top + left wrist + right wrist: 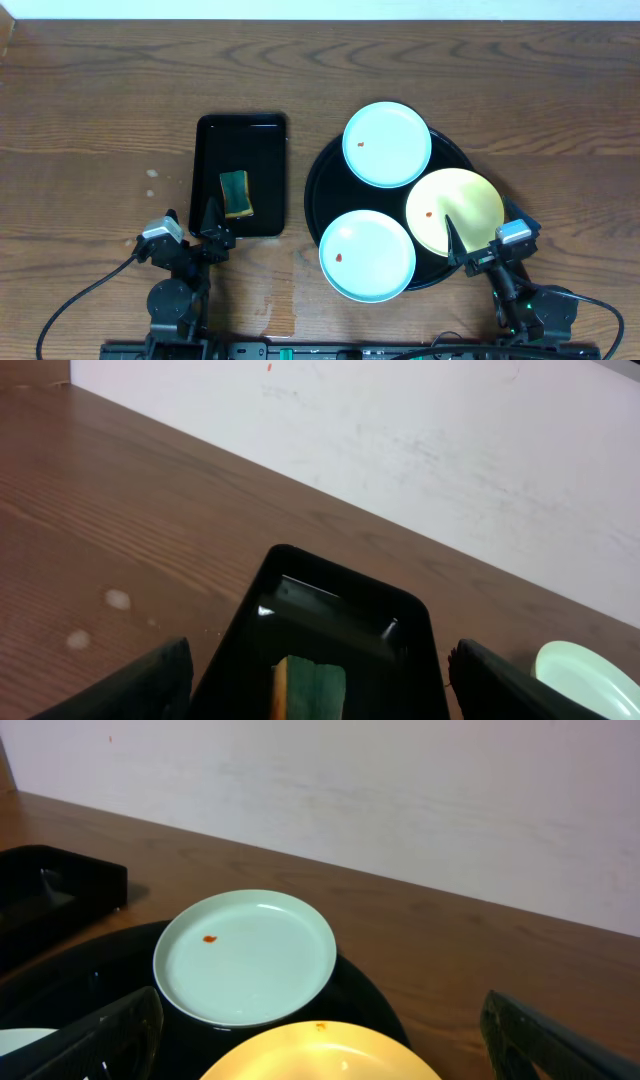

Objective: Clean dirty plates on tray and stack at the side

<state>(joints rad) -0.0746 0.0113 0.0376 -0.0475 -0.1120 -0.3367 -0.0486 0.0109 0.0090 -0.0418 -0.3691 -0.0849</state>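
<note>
Three plates lie on the round black tray [318, 190]. A mint-blue plate [387, 144] with a red speck sits at the back, also in the right wrist view [245, 956]. A second mint-blue plate [367, 255] sits at the front left. A pale yellow plate [455, 210] with a red speck is at the right, also in the right wrist view [320, 1060]. My right gripper [478, 243] is open and empty at the yellow plate's near edge [320, 1045]. My left gripper [192, 232] is open and empty [315, 680] at the near end of the rectangular tray.
A smaller rectangular black tray [240, 135] stands left of the round tray and holds a green and yellow sponge [236, 193], also in the left wrist view [310, 688]. Small pale spots [152, 174] mark the wooden table at the left. A white wall is behind.
</note>
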